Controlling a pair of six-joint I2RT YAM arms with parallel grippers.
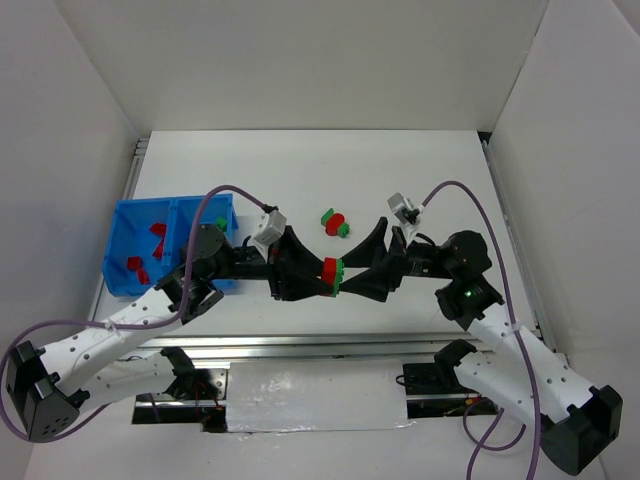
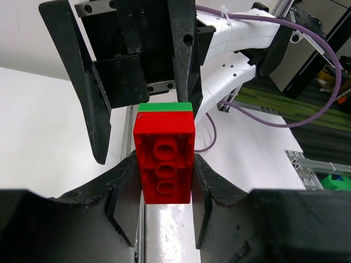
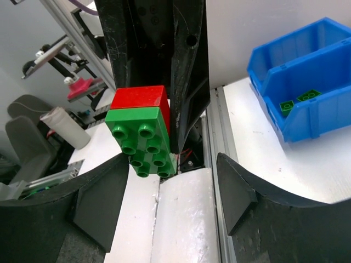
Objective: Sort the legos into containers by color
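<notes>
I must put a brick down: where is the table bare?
Bare: the far strip between the loose legos and the back wall, and the far right corner. Crowded: the middle, where left pincer and right pincer meet at the joined brick.

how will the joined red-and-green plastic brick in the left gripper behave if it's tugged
The joined red-and-green plastic brick looks rigid and glossy, so it probably won't flex but may slip in the left gripper. Its tight red-green seam likely parts only under a firm pull.

A joined red-and-green lego (image 1: 332, 275) hung in mid-air, its red half toward the blue bin (image 1: 125, 215). Just beyond it lay loose red and green legos (image 1: 335, 223). The left compartment (image 1: 136, 242) held red bricks (image 1: 156, 232), the right compartment (image 1: 188, 216) green bricks (image 3: 286, 106).
</notes>
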